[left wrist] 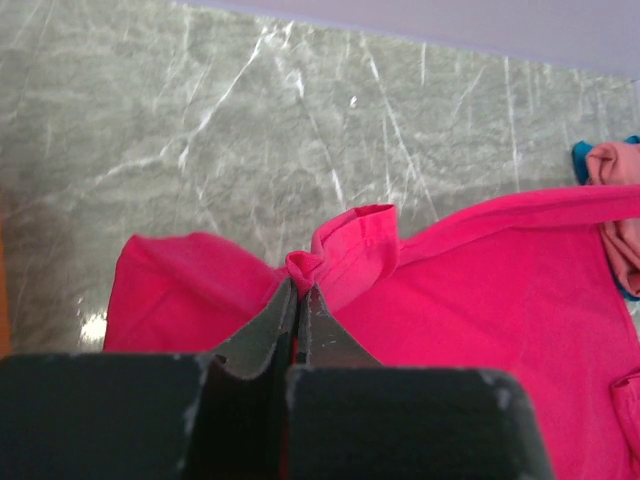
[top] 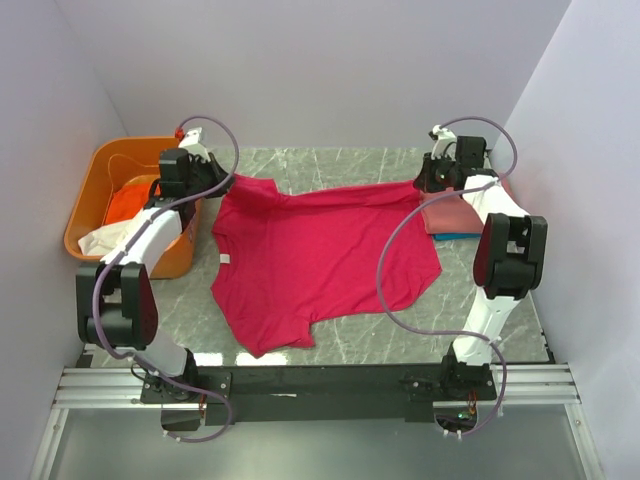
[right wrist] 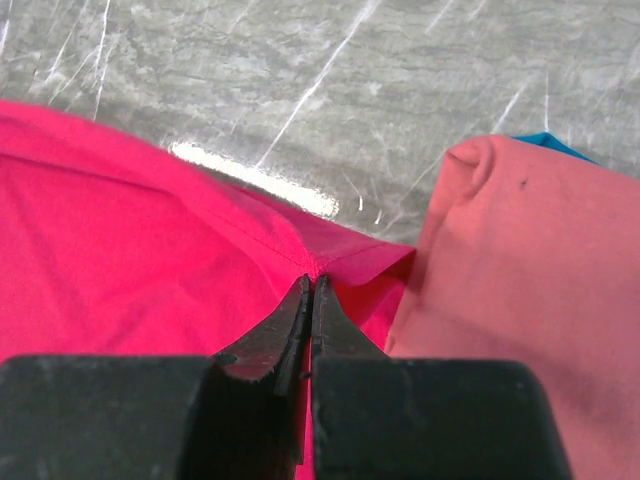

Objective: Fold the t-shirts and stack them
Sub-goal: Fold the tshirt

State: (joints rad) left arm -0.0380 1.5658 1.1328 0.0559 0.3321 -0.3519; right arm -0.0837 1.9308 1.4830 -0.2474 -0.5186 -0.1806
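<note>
A large crimson-pink t-shirt (top: pixel 320 255) lies spread on the grey marble table (top: pixel 330 165), its far edge lifted between my two grippers. My left gripper (top: pixel 222 182) is shut on a bunched bit of its far left edge (left wrist: pixel 305 268). My right gripper (top: pixel 424 188) is shut on its far right hem (right wrist: pixel 312 272). A folded salmon-pink shirt (top: pixel 462 212) lies on a blue one (top: pixel 458 236) at the right, just beside the right gripper; it also shows in the right wrist view (right wrist: pixel 520 270). Orange (top: pixel 125 203) and white (top: pixel 100 238) shirts lie in the tub.
A rigid orange plastic tub (top: pixel 90 195) stands at the far left, on the table, close to the left arm. White walls enclose the table at the back and both sides. Bare marble (top: pixel 420 335) shows in front of the shirt.
</note>
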